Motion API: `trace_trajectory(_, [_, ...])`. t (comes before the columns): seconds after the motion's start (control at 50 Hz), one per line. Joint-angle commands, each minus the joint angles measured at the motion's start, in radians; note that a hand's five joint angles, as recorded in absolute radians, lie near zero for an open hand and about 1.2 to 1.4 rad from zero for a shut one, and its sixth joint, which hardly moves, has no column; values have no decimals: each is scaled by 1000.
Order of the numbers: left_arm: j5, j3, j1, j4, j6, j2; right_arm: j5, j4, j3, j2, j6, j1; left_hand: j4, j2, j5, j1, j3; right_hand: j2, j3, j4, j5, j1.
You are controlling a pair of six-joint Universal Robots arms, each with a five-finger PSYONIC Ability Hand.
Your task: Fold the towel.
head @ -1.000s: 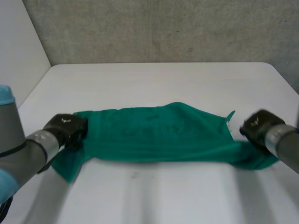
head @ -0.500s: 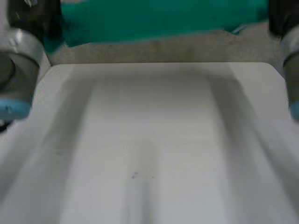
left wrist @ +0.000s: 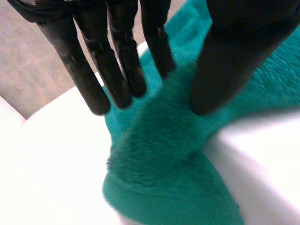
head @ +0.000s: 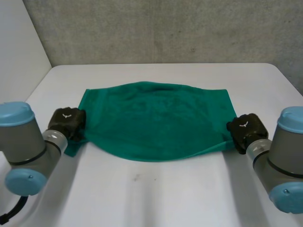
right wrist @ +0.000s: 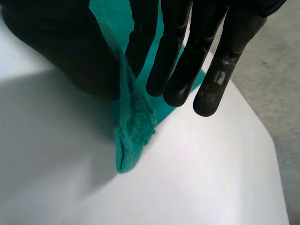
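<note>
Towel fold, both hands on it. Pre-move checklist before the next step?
1. Left hand pinches the towel at its near left corner: ok.
2. Right hand pinches the near right corner: ok.
3. Towel spread out, most of it on the table: ok.
4. Near edge straight between the hands: not ok, it bows toward the robot.
5. Pinches firm enough for a lift: cannot tell.

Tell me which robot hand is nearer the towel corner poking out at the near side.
Left. The left robot hand pinches the towel just beside that corner; the right robot hand pinches the towel's opposite end.
</note>
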Motion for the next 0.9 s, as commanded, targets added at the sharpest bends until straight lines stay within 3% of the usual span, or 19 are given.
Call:
trace_trajectory(0.02, [3, -58, -6, -32, 0, 148, -27, -8, 60, -79, 69, -29, -482, -484, -475, -425, -486, 216, 213, 207, 236, 429])
trace_trajectory(0.28, [3, -260, 9, -150, -5, 427, -33, -7, 70, -76, 165, -63, -397, -399, -390, -340, -401, 216, 213, 207, 236, 429])
trace_trajectory(0.42, [15, -325, 11, -198, -5, 449, -35, -7, 75, -71, 165, -66, -78, -79, -70, -21, -81, 216, 213, 207, 236, 429])
trace_trajectory(0.48, [20, -325, 14, -198, -5, 446, -35, -5, 77, -68, 165, -66, -80, -82, -73, -23, -84, 216, 213, 207, 236, 429])
trace_trajectory(0.7, [26, -172, 44, -143, 2, 187, -51, -10, 92, -65, 159, -60, -327, -328, -319, -270, -330, 216, 213, 207, 236, 429])
trace_trajectory(0.9, [22, -46, 44, -90, 2, 19, -70, -8, 97, -59, 152, -58, -324, -325, -316, -267, -327, 216, 213, 207, 236, 429])
